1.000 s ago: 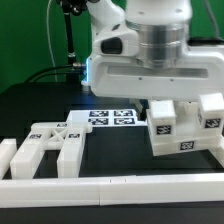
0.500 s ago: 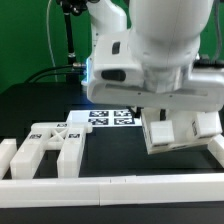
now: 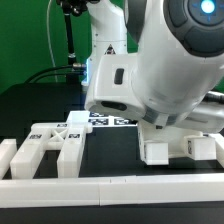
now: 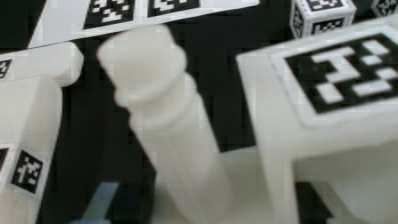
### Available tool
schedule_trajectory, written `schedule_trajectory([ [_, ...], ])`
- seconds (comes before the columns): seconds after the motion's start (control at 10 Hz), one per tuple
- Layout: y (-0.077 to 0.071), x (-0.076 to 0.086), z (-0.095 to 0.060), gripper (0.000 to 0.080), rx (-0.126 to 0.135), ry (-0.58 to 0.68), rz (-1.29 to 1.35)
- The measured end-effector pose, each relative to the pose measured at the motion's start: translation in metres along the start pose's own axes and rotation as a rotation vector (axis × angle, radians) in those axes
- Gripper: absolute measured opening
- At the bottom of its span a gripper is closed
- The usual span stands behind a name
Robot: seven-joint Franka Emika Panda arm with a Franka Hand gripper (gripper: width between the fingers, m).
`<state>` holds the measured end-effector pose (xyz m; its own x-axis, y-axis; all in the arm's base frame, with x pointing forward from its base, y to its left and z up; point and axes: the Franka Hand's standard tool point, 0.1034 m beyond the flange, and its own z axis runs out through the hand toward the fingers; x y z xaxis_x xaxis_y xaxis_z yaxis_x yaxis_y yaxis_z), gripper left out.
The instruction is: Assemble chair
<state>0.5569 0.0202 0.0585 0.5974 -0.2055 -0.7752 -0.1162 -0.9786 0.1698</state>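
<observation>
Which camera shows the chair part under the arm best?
The wrist view. The chair part fills that picture close up: a rounded post beside a block with a clear tag. In the exterior view the arm covers most of it, and its lower blocks and part of its flat panel show beneath the arm.

The marker board lies on the black table beyond white border rails.
</observation>
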Motion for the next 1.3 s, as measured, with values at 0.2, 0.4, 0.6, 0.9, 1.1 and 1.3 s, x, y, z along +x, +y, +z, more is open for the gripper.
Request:
schedule_trajectory([
  [0.2,0.002,0.003,-0.001,0.032,0.005,0.013,0.003],
  [0.4,0.024,0.004,0.007,0.032,0.001,-0.061,0.001],
  [0.6,0.035,0.007,0.0,0.032,0.011,-0.031,0.012],
  [0.9,0.039,0.009,0.009,0.032,0.018,-0.036,0.018],
  [1.1,0.038,0.01,0.007,0.032,0.02,-0.023,0.017],
  [1.3,0.04,0.01,0.008,0.0396,0.021,-0.025,0.019],
])
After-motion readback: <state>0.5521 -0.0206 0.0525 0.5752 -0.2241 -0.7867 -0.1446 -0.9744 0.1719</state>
